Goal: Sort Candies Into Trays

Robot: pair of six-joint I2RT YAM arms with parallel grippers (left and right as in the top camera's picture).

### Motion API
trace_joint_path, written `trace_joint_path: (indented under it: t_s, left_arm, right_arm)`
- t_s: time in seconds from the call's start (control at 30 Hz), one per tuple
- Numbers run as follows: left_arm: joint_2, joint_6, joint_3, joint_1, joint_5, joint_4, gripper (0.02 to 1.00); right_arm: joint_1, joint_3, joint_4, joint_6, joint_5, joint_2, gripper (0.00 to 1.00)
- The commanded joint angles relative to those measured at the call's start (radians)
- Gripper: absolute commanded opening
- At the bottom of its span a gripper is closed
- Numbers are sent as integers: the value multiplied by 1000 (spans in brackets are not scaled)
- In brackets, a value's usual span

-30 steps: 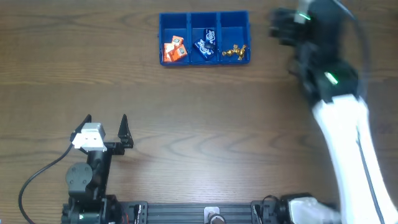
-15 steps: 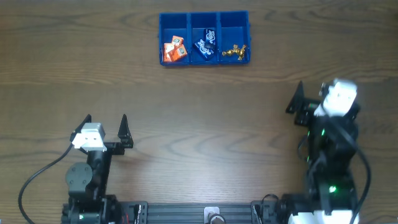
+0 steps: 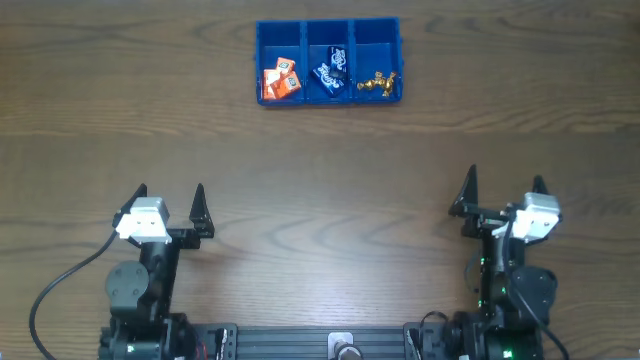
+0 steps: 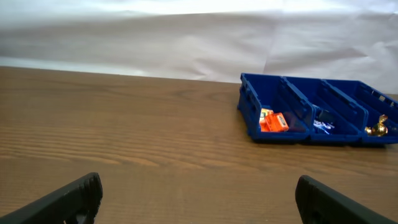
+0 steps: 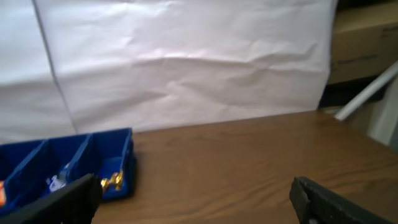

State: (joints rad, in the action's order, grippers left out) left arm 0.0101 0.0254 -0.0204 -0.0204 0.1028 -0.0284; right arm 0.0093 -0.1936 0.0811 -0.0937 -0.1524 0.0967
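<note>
The right end effector point(image 3: 503, 192) has pulled back from beside the tray point(image 3: 260, 60) to its base, wide and empty. The left end effector point(image 3: 170, 200) is wide and empty too. The candies point(image 3: 282, 82) lie grouped in the tray's compartments, so sorting looks finished and no further grasp seems needed.

The top view looks straight down on the worktop point(image 3: 320, 150) from high above, with the arm bases along its lower edge and the blue tray point(image 3: 328, 22) near its upper edge. Each wrist view sits low and close over the wood, facing level across it toward a white backdrop point(image 4: 186, 31). The left end effector point(image 4: 196, 186) and the right end effector point(image 5: 193, 186) frame the lower corners of their own views. All three views share the tray, though the right wrist view cuts part of it off.
</note>
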Motion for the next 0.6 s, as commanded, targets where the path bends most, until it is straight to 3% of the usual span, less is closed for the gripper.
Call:
trace_joint_path:
  t_s: [0.03,0.6]
  left_arm:
    - [-6,-3,15,4,26,-40,998]
    - [-6,-3,15,4,26,-39,998]
  right_arm:
    - [-3,72,10,13,54,-42,1000]
    - [-3,187,-6,13,88,-95,1000]
